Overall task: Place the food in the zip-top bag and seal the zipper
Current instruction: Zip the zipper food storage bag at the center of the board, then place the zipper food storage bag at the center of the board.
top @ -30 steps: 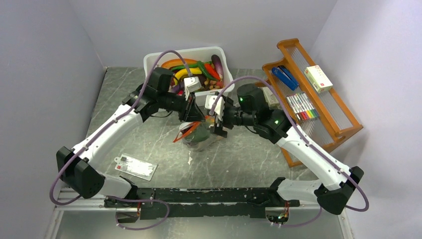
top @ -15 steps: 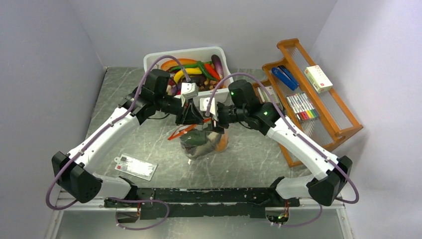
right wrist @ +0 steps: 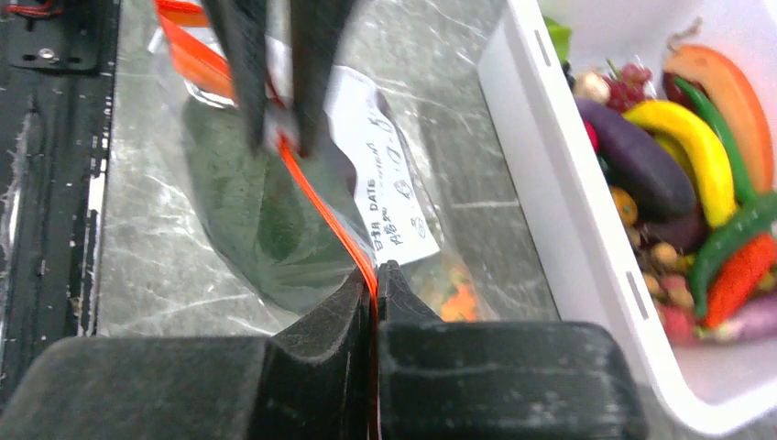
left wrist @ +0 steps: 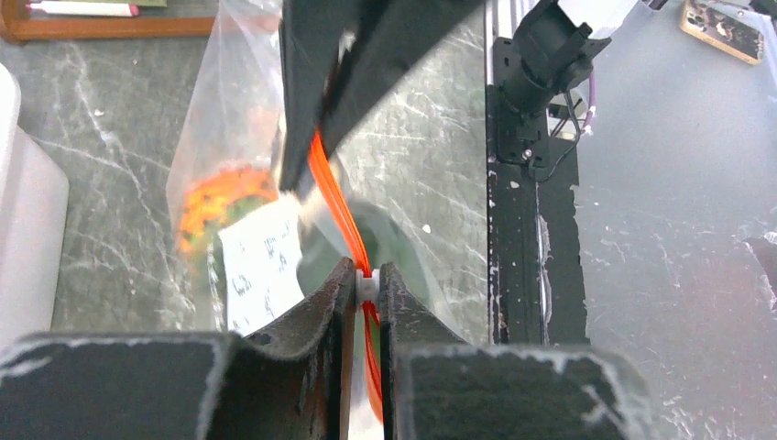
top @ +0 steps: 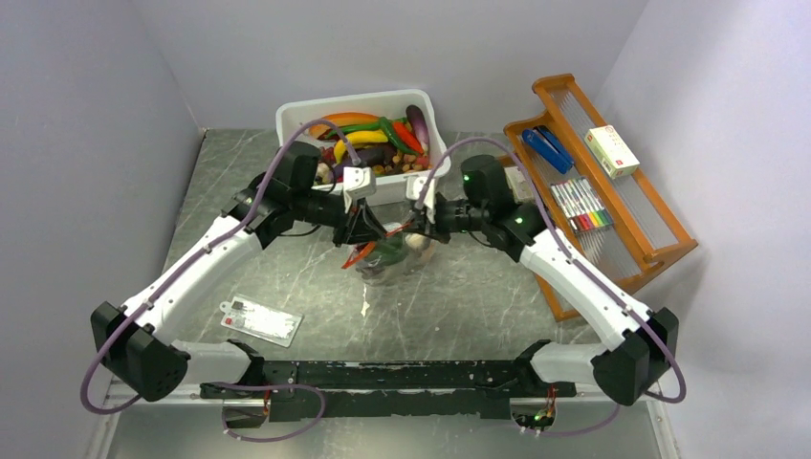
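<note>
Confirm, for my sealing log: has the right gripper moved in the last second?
Yes. The right gripper, shut on the zipper, has shifted a little lower.

Plain grey walls [top: 402, 48] are enclosing a dark marbled bench [top: 478, 306], and a wooden rack [top: 660, 225] is standing along its right edge under even light

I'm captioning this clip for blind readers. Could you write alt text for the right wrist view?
The right gripper, at the bottom edge, is shut on the orange-red zipper of a clear zip-top bag; the left gripper pinches the same strip farther along. A white tub of toy vegetables sits at the right.
</note>
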